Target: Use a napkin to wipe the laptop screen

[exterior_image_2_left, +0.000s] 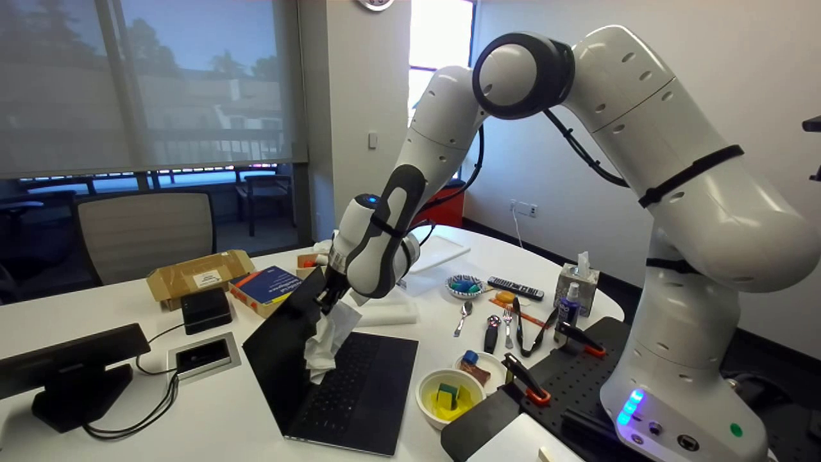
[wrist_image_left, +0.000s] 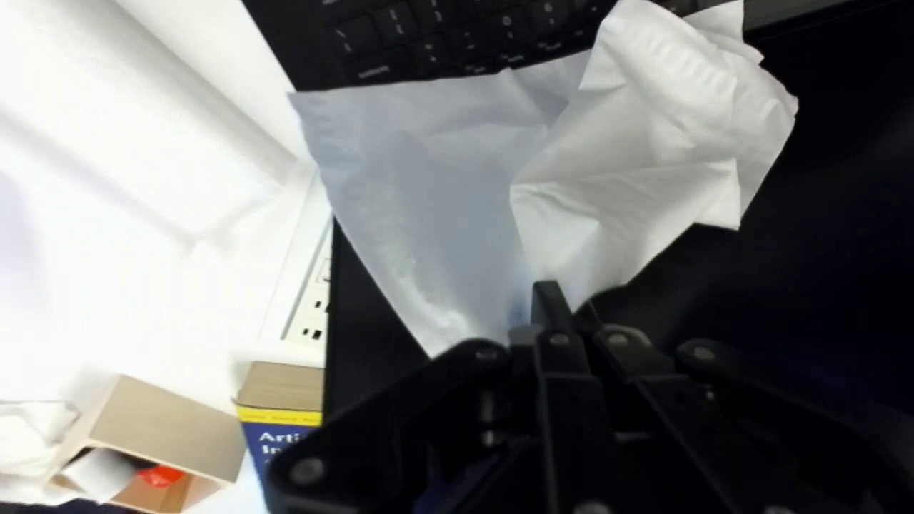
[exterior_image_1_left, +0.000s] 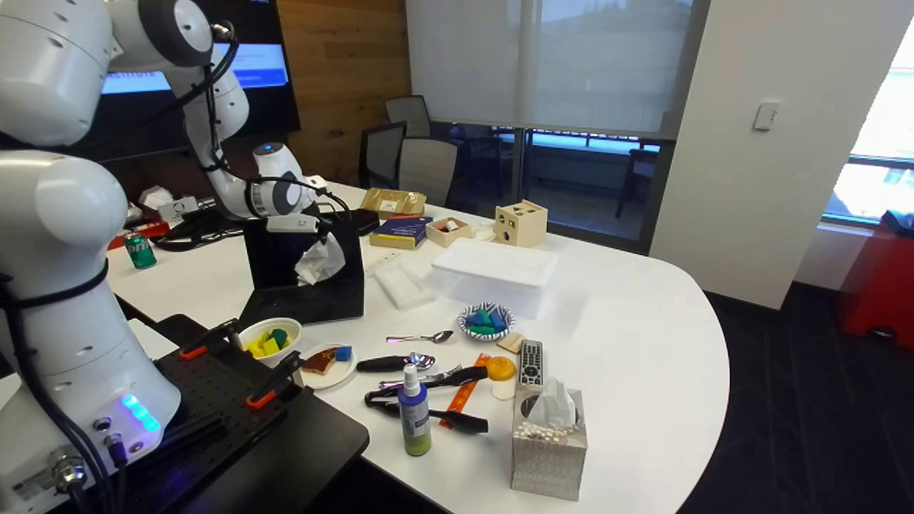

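Black jointed tool pinches crumpled white paper tissue; pressing hard could push dark rectangular laptop screen backward.

My gripper pinches a crumpled white napkin before the laptop screen; whether the two touch, I cannot tell. On the white table I see a patterned bowl of blue and green blocks, a remote and, in the foreground, an upright spray bottle and a tissue box.
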You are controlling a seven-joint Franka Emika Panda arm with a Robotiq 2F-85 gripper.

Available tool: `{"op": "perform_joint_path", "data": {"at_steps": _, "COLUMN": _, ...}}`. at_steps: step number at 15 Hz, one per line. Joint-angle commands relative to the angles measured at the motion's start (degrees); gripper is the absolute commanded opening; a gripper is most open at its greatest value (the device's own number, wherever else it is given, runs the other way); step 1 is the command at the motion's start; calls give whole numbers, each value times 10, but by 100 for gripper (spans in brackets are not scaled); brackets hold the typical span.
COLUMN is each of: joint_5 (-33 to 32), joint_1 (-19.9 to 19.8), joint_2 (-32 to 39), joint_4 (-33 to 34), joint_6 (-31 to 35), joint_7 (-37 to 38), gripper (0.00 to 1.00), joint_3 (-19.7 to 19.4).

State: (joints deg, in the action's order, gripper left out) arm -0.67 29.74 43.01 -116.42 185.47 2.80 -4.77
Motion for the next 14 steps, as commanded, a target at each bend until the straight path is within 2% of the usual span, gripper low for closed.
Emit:
{"op": "perform_joint_path", "data": {"at_steps": 1, "joint_5": 21, "joint_1": 19, "joint_2": -7, "joint_4": -19, "joint_6": 31, "joint_7": 20, "gripper": 0, "joint_3": -37}}
{"op": "perform_joint_path", "data": {"at_steps": 11, "joint_5": 37, "joint_1": -4, "joint_2": 4, "joint_4": -4, "joint_6": 92, "joint_7": 1, "gripper": 0, "joint_3": -34}}
{"op": "perform_joint_path", "data": {"at_steps": 14, "joint_5": 25, "joint_1": -27, "joint_2": 5, "joint_4": -1, "joint_6": 120, "joint_7": -15, "gripper": 0, "joint_3": -9}}
